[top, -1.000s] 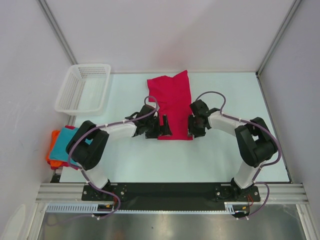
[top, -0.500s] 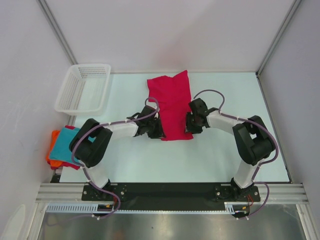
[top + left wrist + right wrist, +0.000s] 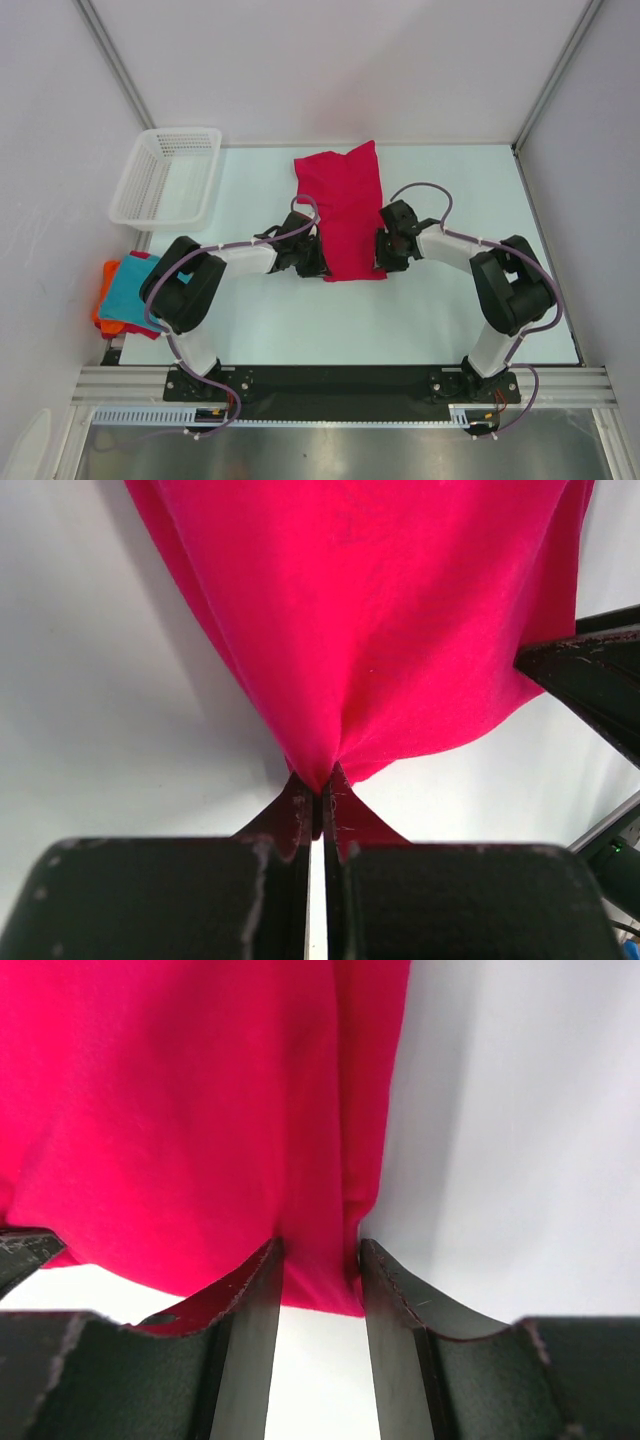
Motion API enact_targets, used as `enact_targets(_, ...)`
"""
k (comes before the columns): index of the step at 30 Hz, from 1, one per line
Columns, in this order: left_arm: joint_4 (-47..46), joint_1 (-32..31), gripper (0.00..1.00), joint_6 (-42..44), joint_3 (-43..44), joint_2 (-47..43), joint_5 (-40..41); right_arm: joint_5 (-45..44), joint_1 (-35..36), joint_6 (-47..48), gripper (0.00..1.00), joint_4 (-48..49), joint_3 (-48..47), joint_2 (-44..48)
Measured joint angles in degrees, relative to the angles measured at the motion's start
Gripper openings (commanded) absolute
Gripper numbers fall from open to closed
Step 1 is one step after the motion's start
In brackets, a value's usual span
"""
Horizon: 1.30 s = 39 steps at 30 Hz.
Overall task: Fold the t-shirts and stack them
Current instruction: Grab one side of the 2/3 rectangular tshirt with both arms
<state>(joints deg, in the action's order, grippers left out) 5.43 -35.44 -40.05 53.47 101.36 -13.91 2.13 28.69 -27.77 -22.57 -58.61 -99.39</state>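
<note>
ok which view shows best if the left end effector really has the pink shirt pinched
Left wrist: the left end effector is closed, with the pink shirt gathering to a point where its jaws meet. Top external shows it at the shirt's near left corner, jaws hidden under the arm. Right wrist shows at most a dark sliver at the frame's edge.

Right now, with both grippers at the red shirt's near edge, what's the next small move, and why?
Probably close the right gripper: its jaws straddle the near edge of the crimson shirt with a gap left, while the left gripper is already pinched shut on its corner. Then both could lift evenly.
</note>
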Motion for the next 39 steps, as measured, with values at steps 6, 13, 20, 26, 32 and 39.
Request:
enact_targets(6, -0.07, 0.0, 0.0, 0.0, -0.04, 0.02, -0.02, -1.49, 0.02, 0.04, 0.43, -1.73, 0.96, 1.25)
enact_targets(13, -0.24, 0.0, 0.0, 0.0, -0.11, 0.02, -0.07, -2.34, 0.0, 0.2, 0.43, -1.99, 3.45, 3.43)
enact_targets(20, -0.24, 0.0, 0.0, 0.0, -0.13, 0.02, -0.07, -2.29, 0.22, 0.15, 0.41, -1.77, 3.63, 3.45)
enact_targets(26, -0.31, 0.0, 0.0, 0.02, -0.2, 0.0, -0.07, -2.36, 0.76, -0.55, 0.35, -1.05, 3.61, 3.15)
enact_targets(32, -0.46, 0.0, 0.0, 0.04, -0.35, -0.09, -0.04, -2.36, 1.84, -1.42, 0.2, 0.2, 3.61, 2.8)
enact_targets(39, -1.46, 0.0, 0.0, 0.02, -1.2, -0.55, -0.02, -1.9, 2.27, -2.36, 0.0, 1.64, 4.39, 2.95)
